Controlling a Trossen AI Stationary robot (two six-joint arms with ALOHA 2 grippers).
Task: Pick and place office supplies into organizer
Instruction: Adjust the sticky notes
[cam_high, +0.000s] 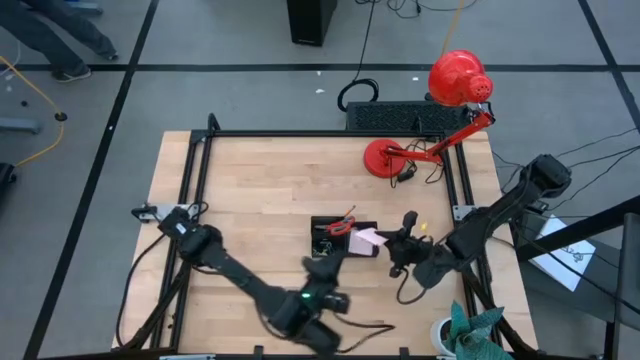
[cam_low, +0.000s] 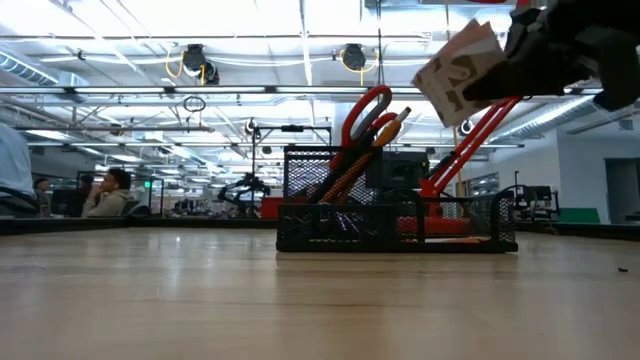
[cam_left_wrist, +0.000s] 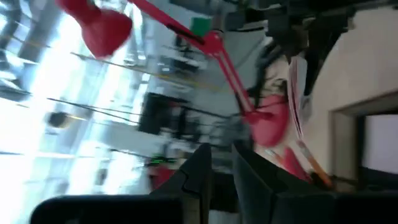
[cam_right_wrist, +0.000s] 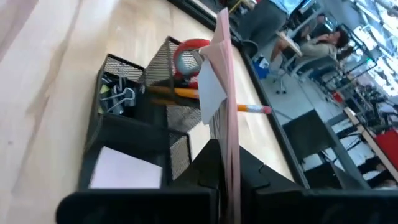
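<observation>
The organizer (cam_high: 335, 235) is a black mesh tray near the table's middle, also seen in the low view (cam_low: 395, 215) and the right wrist view (cam_right_wrist: 134, 118). It holds red-handled scissors (cam_low: 365, 110), orange pencils (cam_right_wrist: 249, 107) and black binder clips (cam_right_wrist: 118, 93). A pale flat pad (cam_right_wrist: 127, 171) lies in one compartment. My right gripper (cam_high: 392, 243) is shut on the pink sticky-note pad (cam_high: 365, 240), above the organizer's right end. My left gripper (cam_high: 323, 268) hovers just near of the organizer, fingers almost together and holding nothing. My right gripper (cam_right_wrist: 227, 158) pinches the pink sticky-note pad by one edge (cam_right_wrist: 229, 146) between its two fingers. It comes slanting down from the table's right. The pad (cam_low: 455, 70) is lifted clear, tilted, and juts out past the fingertips over the organizer.
A red desk lamp stands on its round base (cam_high: 385, 158) at the far right of the table, its arm and shade (cam_high: 458, 78) reaching past the edge. A teal-leaved plant (cam_high: 470, 330) sits in a white pot at the near right corner. Bare wood lies left of the organizer.
</observation>
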